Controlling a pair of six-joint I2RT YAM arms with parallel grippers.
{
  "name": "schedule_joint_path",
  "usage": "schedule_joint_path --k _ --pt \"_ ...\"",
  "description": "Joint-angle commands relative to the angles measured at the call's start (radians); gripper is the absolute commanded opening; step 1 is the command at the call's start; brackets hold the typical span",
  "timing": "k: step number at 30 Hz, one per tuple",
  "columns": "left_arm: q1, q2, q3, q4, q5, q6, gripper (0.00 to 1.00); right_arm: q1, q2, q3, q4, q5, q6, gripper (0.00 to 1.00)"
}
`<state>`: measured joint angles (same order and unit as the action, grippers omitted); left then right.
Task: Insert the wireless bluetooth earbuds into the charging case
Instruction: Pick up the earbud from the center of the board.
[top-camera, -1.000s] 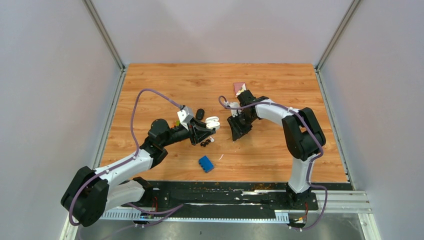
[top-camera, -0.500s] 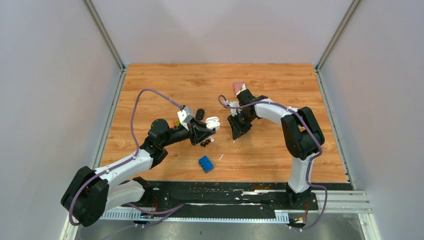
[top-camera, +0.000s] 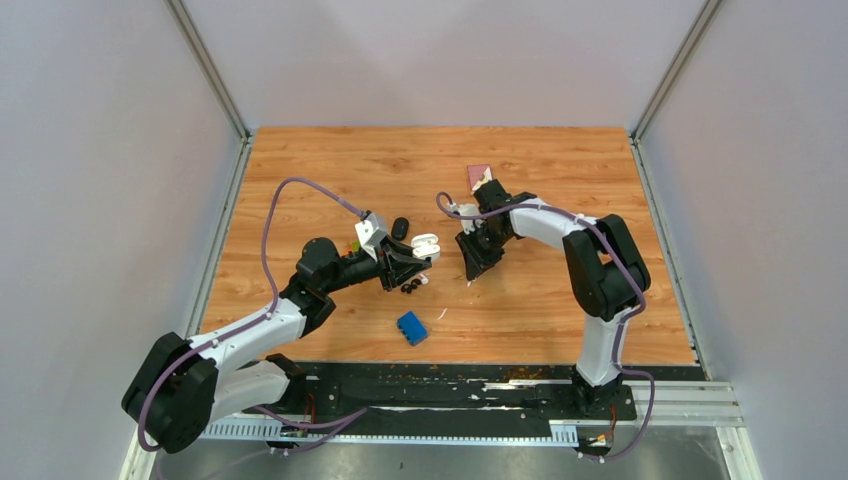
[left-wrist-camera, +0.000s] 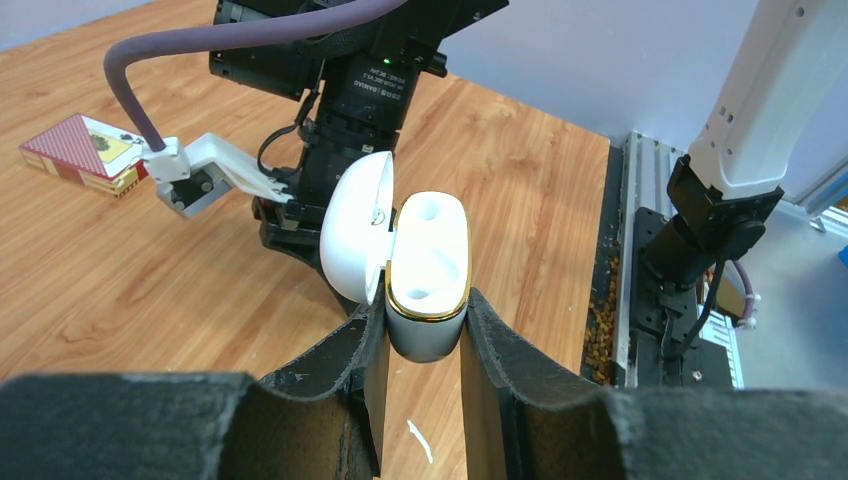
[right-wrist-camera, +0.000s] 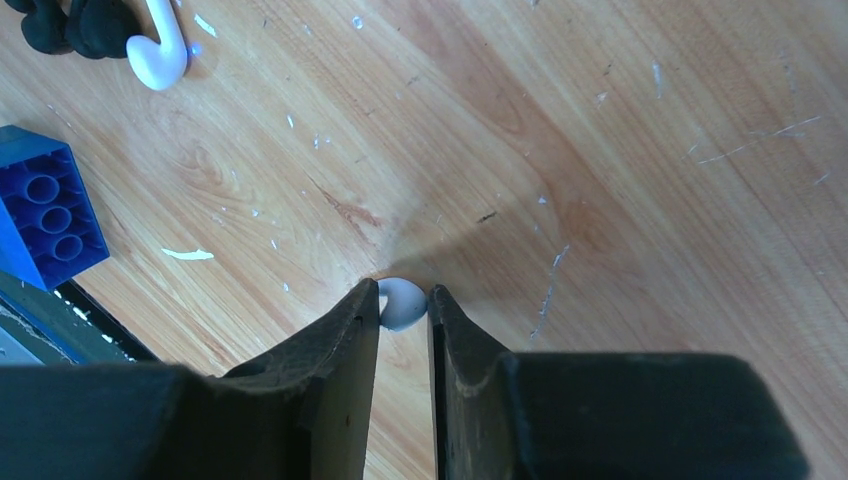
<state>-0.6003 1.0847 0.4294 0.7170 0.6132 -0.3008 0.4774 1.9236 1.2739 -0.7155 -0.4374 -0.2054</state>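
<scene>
The right gripper had its two dark fingers drawn in on either side of a white earbud, pinching it at the wooden table surface. Farther off in the right wrist view, a second white earbud lay touching two black earbuds, with a blue toy brick and a thin white scrap well apart from the pinched bud.

The left gripper had its fingers pressed against the sides of a white charging case, holding it upright. The case's lid stood open to one side, and its gold-rimmed top showed two vacant earbud sockets.

From above, the held case was raised near the middle of the table, across from the right gripper. The loose buds lay just below the case. A small black oval case sat beside the left wrist, and a red patterned box lay behind the right arm.
</scene>
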Motion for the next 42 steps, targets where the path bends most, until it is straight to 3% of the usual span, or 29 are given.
schedule_joint_path --k 1,11,21,33,42 --pt "0.002 -0.002 0.032 0.029 0.011 0.003 0.01 0.007 -0.044 -0.031 -0.011 -0.012 -0.052 0.24" --pt "0.002 -0.002 0.032 0.03 0.011 0.001 0.01 0.007 -0.093 -0.072 -0.024 -0.045 -0.149 0.22" --pt "0.003 -0.001 0.034 0.035 0.014 -0.003 0.01 0.008 -0.119 -0.075 -0.031 -0.004 -0.082 0.39" --pt "0.003 0.004 0.035 0.033 0.014 0.0 0.01 0.03 -0.1 -0.006 -0.113 0.025 0.0 0.37" --pt "0.003 -0.002 0.033 0.033 0.013 0.001 0.01 -0.027 -0.164 -0.047 -0.057 -0.04 -0.183 0.35"
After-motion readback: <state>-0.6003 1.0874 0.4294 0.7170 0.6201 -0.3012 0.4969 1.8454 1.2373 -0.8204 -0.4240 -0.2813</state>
